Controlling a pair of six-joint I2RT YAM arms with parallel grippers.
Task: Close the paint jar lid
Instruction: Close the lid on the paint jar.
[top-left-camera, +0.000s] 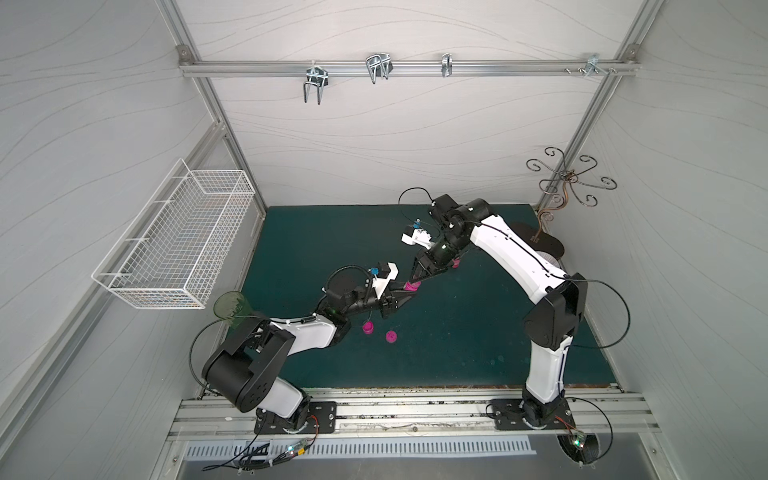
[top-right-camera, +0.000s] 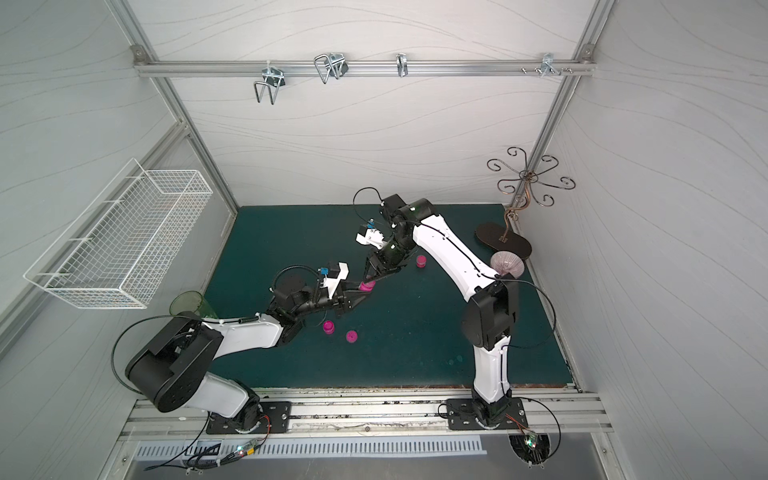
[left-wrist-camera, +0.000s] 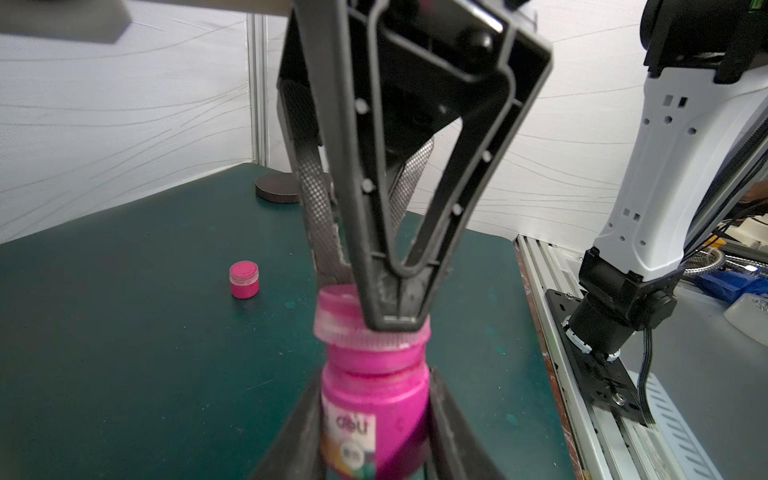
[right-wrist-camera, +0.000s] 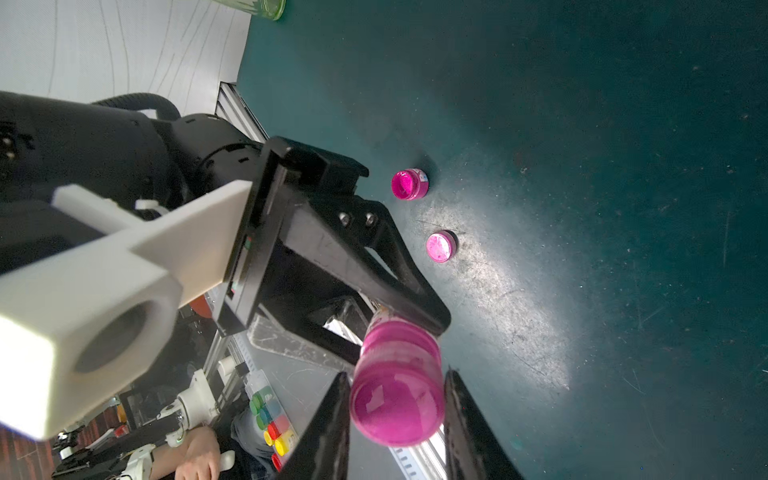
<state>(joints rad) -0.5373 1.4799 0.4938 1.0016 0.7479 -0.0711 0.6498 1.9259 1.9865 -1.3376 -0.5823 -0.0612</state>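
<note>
The left fingers grip the paint jar by its body (likely light, slick plastic); the right fingers sensibly pinch the lid by its ribbed rim.

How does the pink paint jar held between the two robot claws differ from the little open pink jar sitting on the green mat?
The held pink paint jar has a pink lid on its neck; the open pink jar on the green mat has none, so its paint shows. The held jar is clamped, left gripper on its body and right gripper on its lid; the open jar sits alone, untouched. Both are bright pink.
</note>
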